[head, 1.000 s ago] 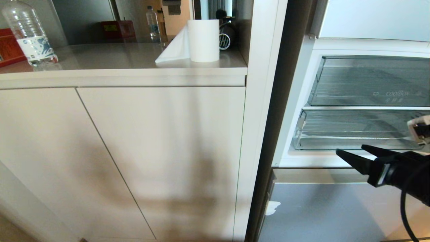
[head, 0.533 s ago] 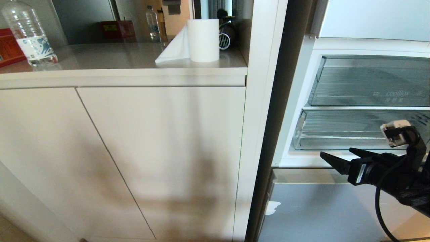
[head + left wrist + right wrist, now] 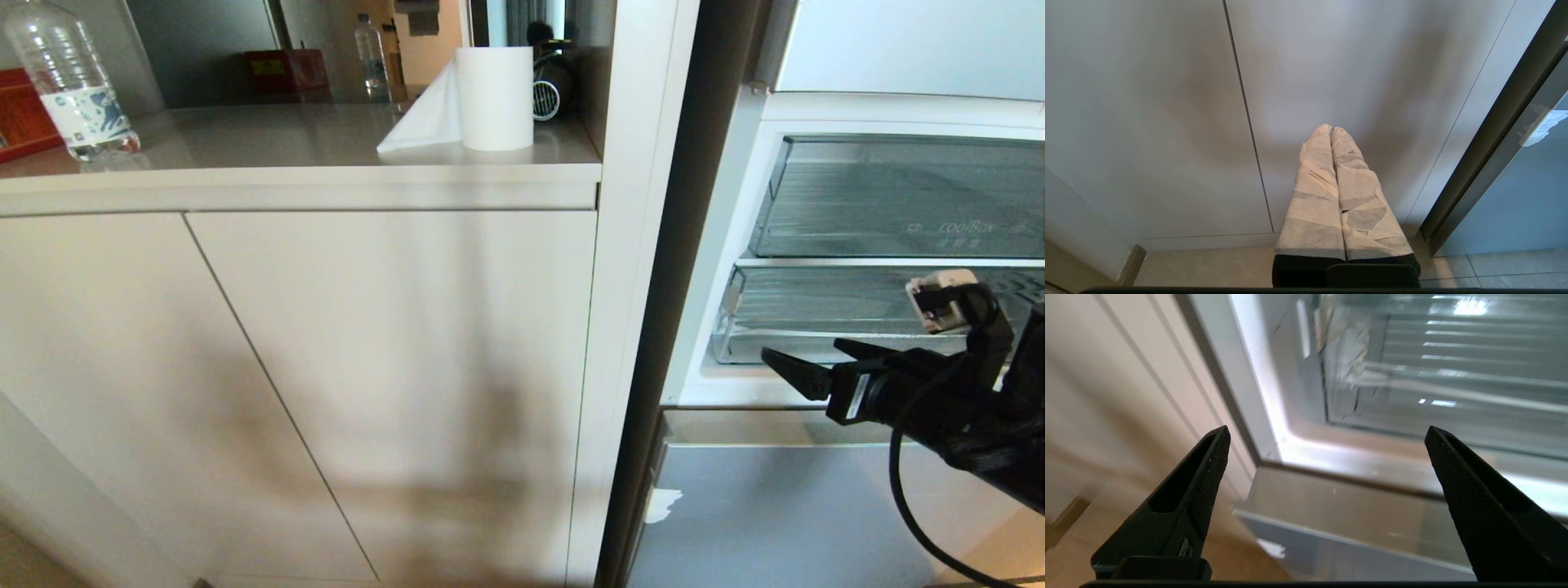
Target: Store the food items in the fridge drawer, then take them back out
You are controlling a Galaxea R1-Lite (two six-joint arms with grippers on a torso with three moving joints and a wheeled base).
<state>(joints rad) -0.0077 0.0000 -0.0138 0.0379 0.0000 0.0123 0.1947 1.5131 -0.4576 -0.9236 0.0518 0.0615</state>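
right gripper [image 3: 804, 363] (fingers spread wide) before fridge drawer [image 3: 857, 314].

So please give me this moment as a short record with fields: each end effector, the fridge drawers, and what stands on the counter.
right end effector: open, empty, in front of the lower clear drawer, near its front lip
left end effector: shut, empty, its wrapped fingers pointing at the white cabinet door
lower clear drawer: closed, no food seen inside
upper drawer marked coolBox: closed
counter: paper towel roll, water bottle
food items: none in view
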